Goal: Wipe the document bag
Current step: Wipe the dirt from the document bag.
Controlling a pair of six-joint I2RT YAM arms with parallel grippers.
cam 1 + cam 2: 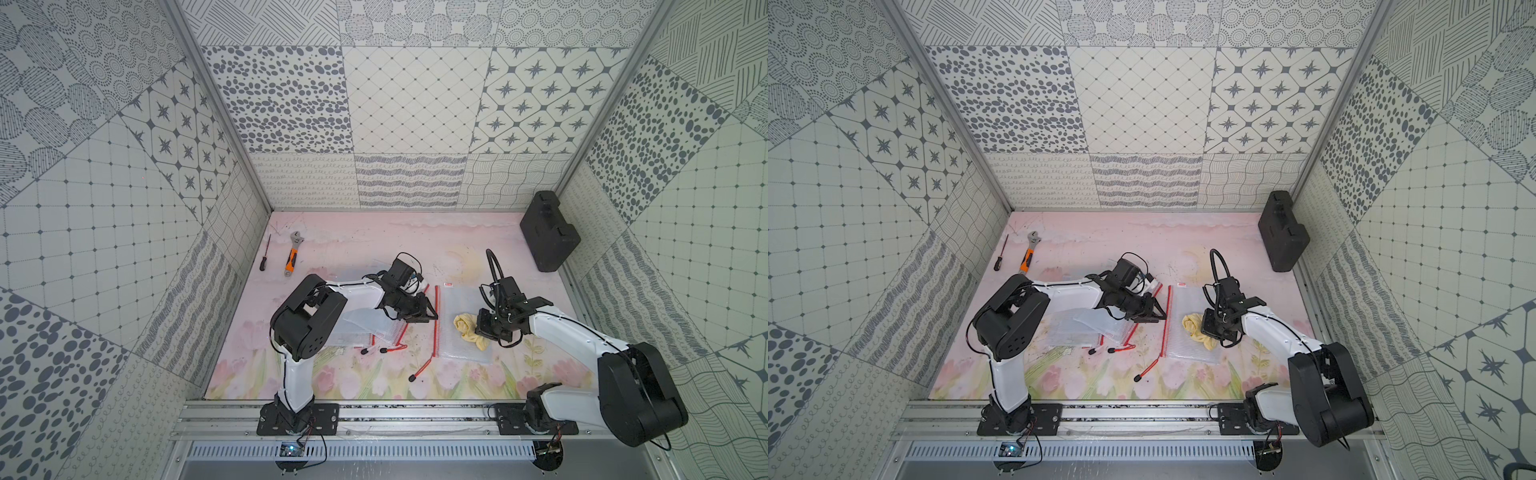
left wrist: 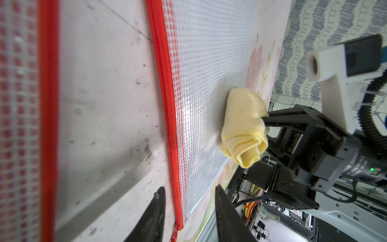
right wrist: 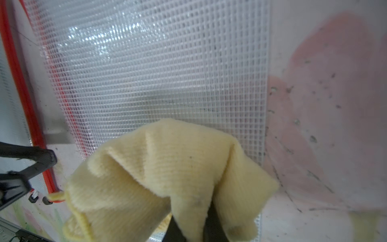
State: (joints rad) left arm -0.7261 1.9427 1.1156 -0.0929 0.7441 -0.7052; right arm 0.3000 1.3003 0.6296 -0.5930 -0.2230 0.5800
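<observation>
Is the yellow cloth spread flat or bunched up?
Bunched up: the yellow cloth sits in rolled folds, pinched by the shut right gripper, on the document bag.

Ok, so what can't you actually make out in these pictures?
- Right gripper fingertips: wrapped in the cloth, right wrist view.
- Pile of bags: partly under the left arm, both top views.
- Label on the bag under the cloth: too small to read, top views.
- Left gripper finger bases: cut off by the picture edge, left wrist view.
</observation>
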